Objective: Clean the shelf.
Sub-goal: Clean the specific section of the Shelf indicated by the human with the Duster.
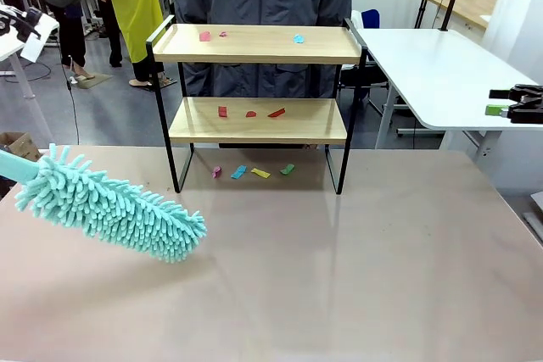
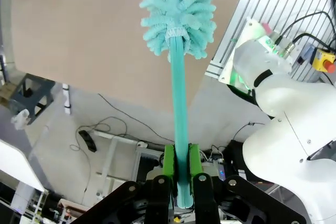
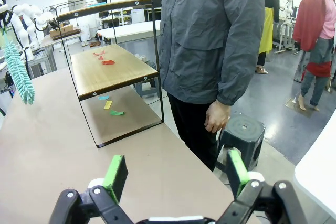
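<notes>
While left pincer (image 2: pixel 181 170) tight on duster handle (image 2: pixel 178 103), right pincer (image 3: pixel 176 170) wide, empty.

Black left claw (image 2: pixel 181 150) and right claw (image 3: pixel 176 157) carry green pads (image 3: pixel 116 174); glossy white arm (image 2: pixel 294 114).

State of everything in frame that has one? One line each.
Teal fluffy microfibre duster: held by its handle, head angled down.
Left tool: shut on the duster's handle.
Right tool: open, empty.
Two-tier light-wood shelf with black metal frame: upright, coloured scraps on both boards.
</notes>
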Action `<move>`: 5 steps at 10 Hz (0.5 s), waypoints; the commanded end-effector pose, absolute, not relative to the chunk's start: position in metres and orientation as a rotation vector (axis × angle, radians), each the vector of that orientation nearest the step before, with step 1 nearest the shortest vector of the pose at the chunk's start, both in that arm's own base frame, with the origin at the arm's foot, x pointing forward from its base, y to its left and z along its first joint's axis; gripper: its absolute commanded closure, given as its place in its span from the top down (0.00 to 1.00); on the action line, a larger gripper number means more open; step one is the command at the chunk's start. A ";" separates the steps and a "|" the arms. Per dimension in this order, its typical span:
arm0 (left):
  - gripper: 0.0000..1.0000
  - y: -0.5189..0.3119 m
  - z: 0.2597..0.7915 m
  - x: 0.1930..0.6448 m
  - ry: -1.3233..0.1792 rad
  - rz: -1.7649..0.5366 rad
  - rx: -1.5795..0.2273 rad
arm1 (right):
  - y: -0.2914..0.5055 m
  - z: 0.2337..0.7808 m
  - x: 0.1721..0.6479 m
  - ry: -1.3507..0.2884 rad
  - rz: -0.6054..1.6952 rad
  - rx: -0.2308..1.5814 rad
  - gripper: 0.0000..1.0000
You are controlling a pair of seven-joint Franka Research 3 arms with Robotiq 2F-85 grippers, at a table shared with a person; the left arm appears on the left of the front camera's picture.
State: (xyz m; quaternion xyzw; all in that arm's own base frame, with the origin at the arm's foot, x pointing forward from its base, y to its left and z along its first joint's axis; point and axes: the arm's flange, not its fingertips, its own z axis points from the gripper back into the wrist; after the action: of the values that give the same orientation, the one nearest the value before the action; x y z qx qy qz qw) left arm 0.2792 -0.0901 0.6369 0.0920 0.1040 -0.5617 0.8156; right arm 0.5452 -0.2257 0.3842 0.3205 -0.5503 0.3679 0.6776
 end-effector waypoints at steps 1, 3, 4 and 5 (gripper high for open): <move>0.13 -0.090 0.638 0.276 0.224 -1.188 0.195 | -0.224 0.387 0.546 -1.240 0.832 0.720 1.00; 0.13 -0.090 0.638 0.276 0.224 -1.188 0.195 | -0.224 0.387 0.546 -1.240 0.832 0.720 1.00; 0.13 -0.090 0.638 0.276 0.224 -1.188 0.195 | -0.224 0.387 0.546 -1.240 0.832 0.720 1.00; 0.13 -0.090 0.638 0.276 0.224 -1.188 0.195 | -0.224 0.387 0.546 -1.240 0.832 0.720 1.00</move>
State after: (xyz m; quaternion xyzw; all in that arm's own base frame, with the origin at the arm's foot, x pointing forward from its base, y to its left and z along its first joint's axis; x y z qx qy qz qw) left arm 0.2790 -0.0900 0.6367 0.0918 0.1049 -0.5615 0.8156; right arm 0.5452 -0.2257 0.3842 0.3205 -0.5503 0.3679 0.6776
